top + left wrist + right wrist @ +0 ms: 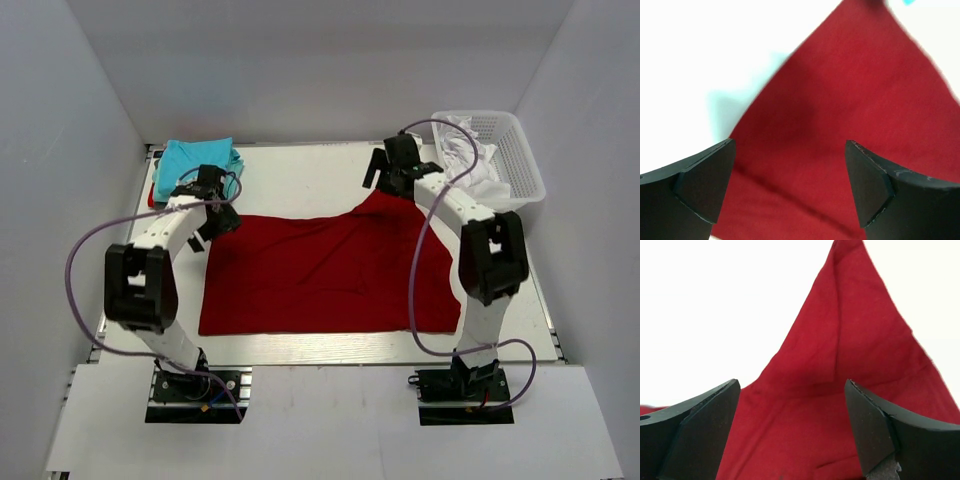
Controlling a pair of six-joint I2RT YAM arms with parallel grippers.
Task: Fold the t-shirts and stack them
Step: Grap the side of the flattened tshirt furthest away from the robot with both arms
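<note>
Red cloth covers the middle of the white table (300, 170): the dark red t-shirt (320, 275) lies spread flat between the two arms, its far right corner running out to a point. Only the overhead camera takes in the folded turquoise t-shirts (198, 160) at the table's far left corner and the white mesh basket (528, 170) at the far right, with pale cloth (465, 150) heaped in it. Only the wrist cameras show the tools plainly. The left gripper (790, 167) hangs with fingers spread wide over the red shirt's far left corner, a sliver of turquoise at the frame's top edge. The right gripper (792, 402) is likewise spread above the pointed corner, holding nothing. Plain pale walls close in the table on three sides.
</note>
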